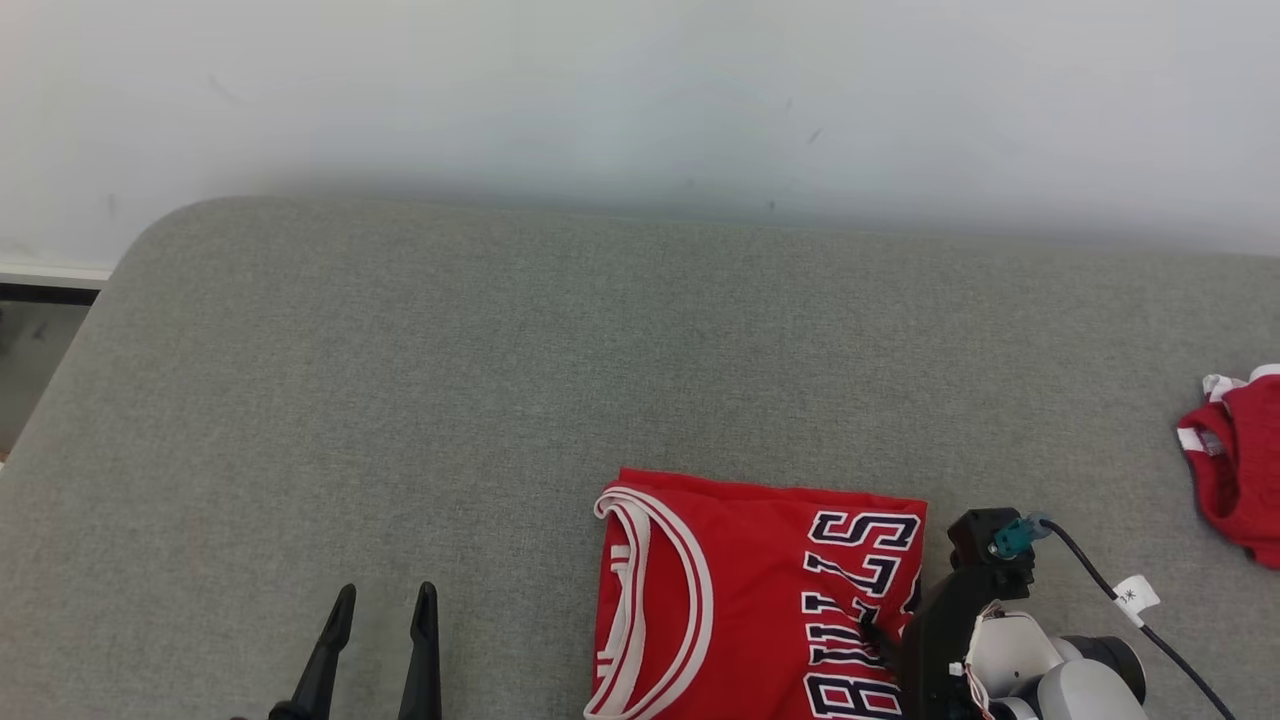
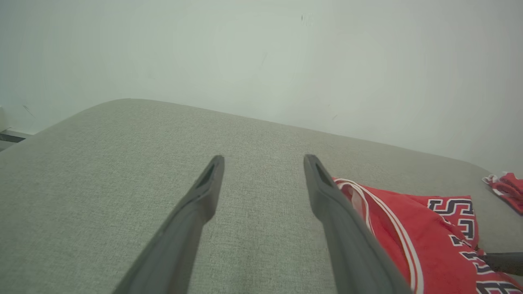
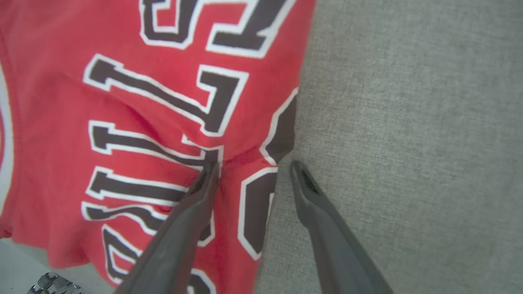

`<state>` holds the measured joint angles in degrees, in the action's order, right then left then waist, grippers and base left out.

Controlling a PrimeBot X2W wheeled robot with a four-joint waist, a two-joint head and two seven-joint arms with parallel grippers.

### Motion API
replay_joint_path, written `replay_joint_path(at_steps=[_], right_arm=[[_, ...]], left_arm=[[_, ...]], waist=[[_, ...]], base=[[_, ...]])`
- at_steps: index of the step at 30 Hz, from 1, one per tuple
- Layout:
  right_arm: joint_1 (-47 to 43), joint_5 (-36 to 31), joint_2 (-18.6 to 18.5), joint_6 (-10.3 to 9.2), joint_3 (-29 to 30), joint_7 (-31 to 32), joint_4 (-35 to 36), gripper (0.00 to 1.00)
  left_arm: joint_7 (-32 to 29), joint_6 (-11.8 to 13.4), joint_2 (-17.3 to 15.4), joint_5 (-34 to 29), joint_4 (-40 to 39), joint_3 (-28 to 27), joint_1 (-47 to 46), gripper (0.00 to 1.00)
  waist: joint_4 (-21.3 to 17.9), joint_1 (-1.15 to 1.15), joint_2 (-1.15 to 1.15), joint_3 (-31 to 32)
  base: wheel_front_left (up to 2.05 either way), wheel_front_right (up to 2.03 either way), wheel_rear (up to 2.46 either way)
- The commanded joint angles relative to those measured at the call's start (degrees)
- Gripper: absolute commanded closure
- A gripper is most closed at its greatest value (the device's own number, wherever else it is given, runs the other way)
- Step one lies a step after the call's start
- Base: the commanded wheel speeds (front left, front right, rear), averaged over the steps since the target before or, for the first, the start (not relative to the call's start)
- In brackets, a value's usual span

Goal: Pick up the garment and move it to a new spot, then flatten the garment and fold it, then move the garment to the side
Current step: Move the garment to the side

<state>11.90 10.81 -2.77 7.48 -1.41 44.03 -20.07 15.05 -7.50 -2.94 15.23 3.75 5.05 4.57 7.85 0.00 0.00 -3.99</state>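
Folded red jersey lies flat on the grey counter. Right jaws are wide apart, straddling its right edge and gripping nothing. Left jaws are fully open over the counter to its left.

You could see a big grey cloth-covered table in front of a plain white wall. A folded red jersey with white trim and dark letters lay flat near the bottom. Your left gripper sat low on the left, well apart from the jersey, its two dark fingers spread. Your right gripper was at the jersey's right side, one dark fingertip touching the letters. A crumpled red cloth with white edges lay far right.
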Motion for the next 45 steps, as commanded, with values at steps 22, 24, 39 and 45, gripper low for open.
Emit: replay_joint_path(at_steps=[22,24,39,45], right_arm=[[11.3,-15.0,-0.5,-0.08,5.3,-6.2,-0.4,1.0],[13.7,-17.0,-1.9,-0.08,6.1,-6.0,0.6,1.0],[22.1,-23.0,-12.9,-0.08,17.2,-2.8,10.0,1.0],[24.4,-25.9,-14.4,-0.08,21.5,-5.1,10.4,1.0]], left_arm=[[0.2,0.1,-1.0,-0.5,-3.1,0.5,-3.9,0.0],[0.2,0.1,-1.2,-0.6,-4.3,0.7,-4.9,0.0],[0.2,0.1,-3.0,-1.6,-7.6,4.2,-10.9,0.0],[0.2,0.1,-4.0,-1.7,-7.9,3.8,-11.2,0.0]], waist=[[-6.4,0.0,0.0,-4.9],[-7.6,0.0,0.0,-6.4],[-13.5,0.0,0.0,-13.8],[-14.4,0.0,0.0,-15.6]], base=[[0.0,0.0,0.0],[0.0,0.0,0.0],[0.0,0.0,0.0],[0.0,0.0,0.0]])
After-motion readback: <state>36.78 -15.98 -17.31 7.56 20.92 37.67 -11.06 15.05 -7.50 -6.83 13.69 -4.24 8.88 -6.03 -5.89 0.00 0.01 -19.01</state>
